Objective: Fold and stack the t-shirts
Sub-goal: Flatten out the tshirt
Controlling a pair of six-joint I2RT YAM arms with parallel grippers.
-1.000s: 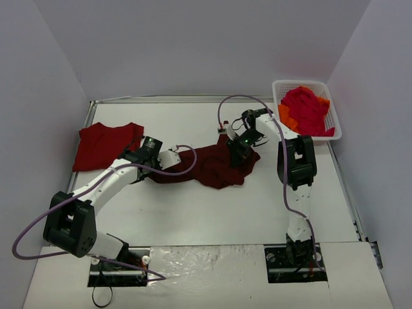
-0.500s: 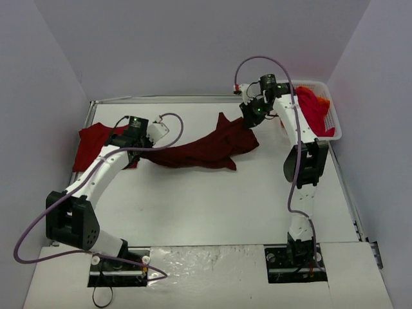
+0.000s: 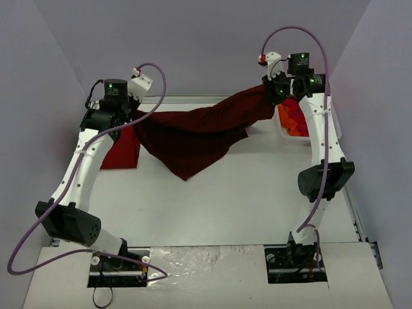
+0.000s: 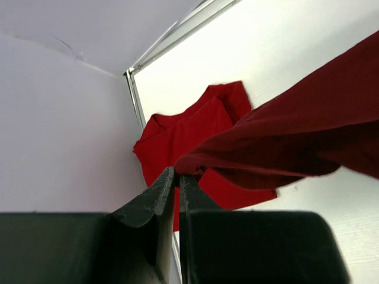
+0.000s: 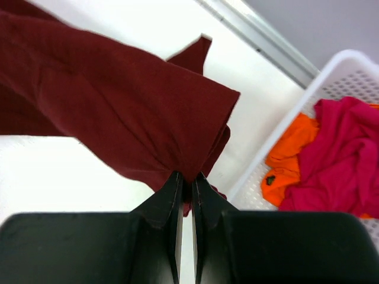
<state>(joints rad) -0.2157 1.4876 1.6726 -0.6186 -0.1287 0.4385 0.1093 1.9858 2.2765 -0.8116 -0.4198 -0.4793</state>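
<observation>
A dark maroon t-shirt (image 3: 193,132) hangs in the air, stretched between both arms above the back of the table. My left gripper (image 3: 136,114) is shut on its left end (image 4: 249,154), high at the back left. My right gripper (image 3: 273,96) is shut on its right end (image 5: 118,112), high at the back right beside the basket. The shirt's lowest point dangles near the table's middle. A brighter red t-shirt (image 3: 122,149) lies flat at the back left (image 4: 183,127), partly hidden by my left arm. Crimson (image 5: 343,154) and orange (image 5: 290,148) t-shirts lie in the basket.
The white lattice basket (image 3: 283,135) stands at the back right corner (image 5: 349,65), largely hidden by my right arm in the top view. A metal rail (image 3: 193,98) runs along the table's back edge, and grey walls close in on three sides.
Both arms have risen and spread apart, lifting the maroon shirt off the table and pulling it out wide. The left gripper went back-left, the right one back-right toward the basket.
</observation>
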